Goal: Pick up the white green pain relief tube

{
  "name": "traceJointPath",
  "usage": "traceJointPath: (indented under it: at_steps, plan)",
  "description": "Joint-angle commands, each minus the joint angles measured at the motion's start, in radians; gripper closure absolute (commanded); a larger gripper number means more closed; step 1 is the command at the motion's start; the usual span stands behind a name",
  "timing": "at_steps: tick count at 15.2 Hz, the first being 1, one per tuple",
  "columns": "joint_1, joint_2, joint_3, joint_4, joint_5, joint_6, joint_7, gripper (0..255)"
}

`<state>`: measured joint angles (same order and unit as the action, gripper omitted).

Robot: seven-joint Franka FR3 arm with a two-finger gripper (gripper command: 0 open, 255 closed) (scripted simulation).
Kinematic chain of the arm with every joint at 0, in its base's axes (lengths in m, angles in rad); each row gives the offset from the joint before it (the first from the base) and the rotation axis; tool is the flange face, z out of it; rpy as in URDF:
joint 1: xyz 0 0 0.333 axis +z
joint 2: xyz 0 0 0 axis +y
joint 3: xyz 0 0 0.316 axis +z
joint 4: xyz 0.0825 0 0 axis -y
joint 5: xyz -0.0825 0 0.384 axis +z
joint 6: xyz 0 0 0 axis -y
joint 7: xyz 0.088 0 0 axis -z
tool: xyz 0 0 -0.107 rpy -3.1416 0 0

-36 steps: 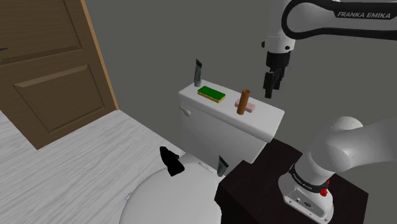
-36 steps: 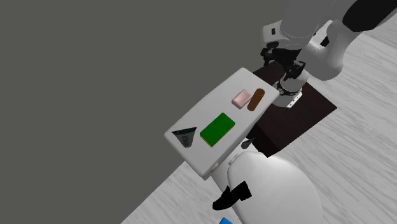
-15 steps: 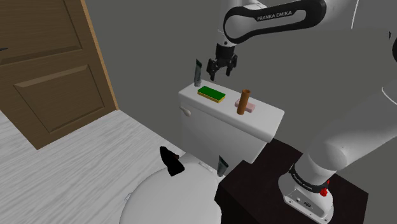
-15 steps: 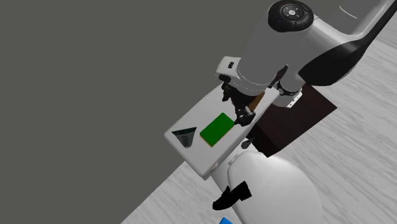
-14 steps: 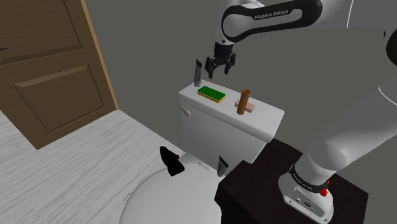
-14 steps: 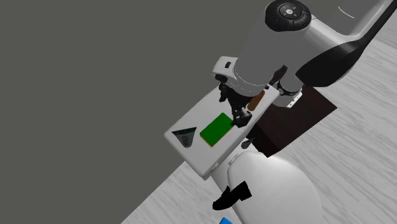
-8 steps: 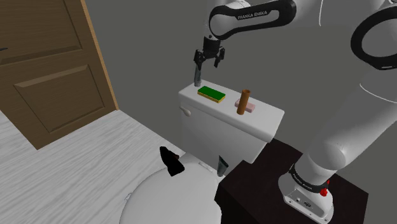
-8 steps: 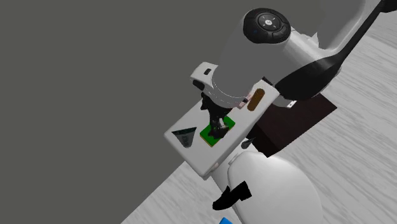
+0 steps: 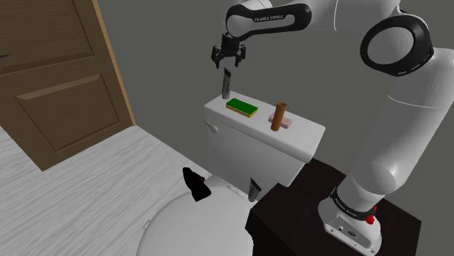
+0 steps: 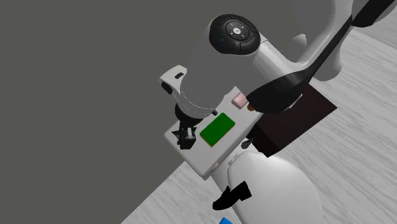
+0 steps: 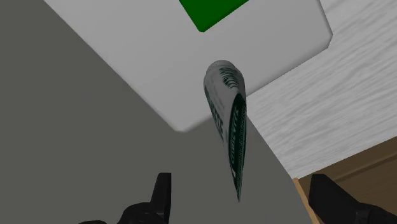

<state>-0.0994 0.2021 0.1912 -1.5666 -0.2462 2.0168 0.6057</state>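
- Gripper (image 9: 228,60) hangs straight above the tube (image 9: 226,84), fingers pointing down, tips just over the tube's top end, not touching.
- Jaws spread wide, nothing held.
- Wrist view: tube (image 11: 228,121) sits in the gap between the two black fingers (image 11: 162,191), flat crimped end pointing up toward the camera. Clear space on both sides, a bit nearer one finger.
- Tube is white-grey with dark green print and stands upright on its cap.
- It stands on the toilet tank lid (image 9: 251,125), at the lid's back corner on the shoulder view's left, close to the grey wall.
- Green flat box (image 9: 242,107) lies on the lid just beside the tube, toward the lid's middle, not touching it.
- Brown cylinder (image 9: 276,116) stands upright near the lid's other end, touching a pink bar (image 9: 287,122) that lies flat behind it.
- Second exterior view: gripper (image 10: 186,135) is over the lid's end corner next to the green box (image 10: 217,129). The arm covers most of the tube there.
- Off the lid: a second small tube (image 9: 254,190) stands by the tank's base, and a black shoe (image 9: 195,184) lies on the toilet seat lid (image 9: 196,229).
- Wooden door (image 9: 54,80) on the shoulder view's left.
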Motion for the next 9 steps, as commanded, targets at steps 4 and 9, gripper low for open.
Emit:
traceJointPath:
  at_steps: [4,9]
  plan:
    - [0.001,0.016,-0.004,-0.038,-0.014,0.058,0.023,0]
    - [0.000,0.017,-0.005,-0.069,-0.018,0.089,0.030,255]
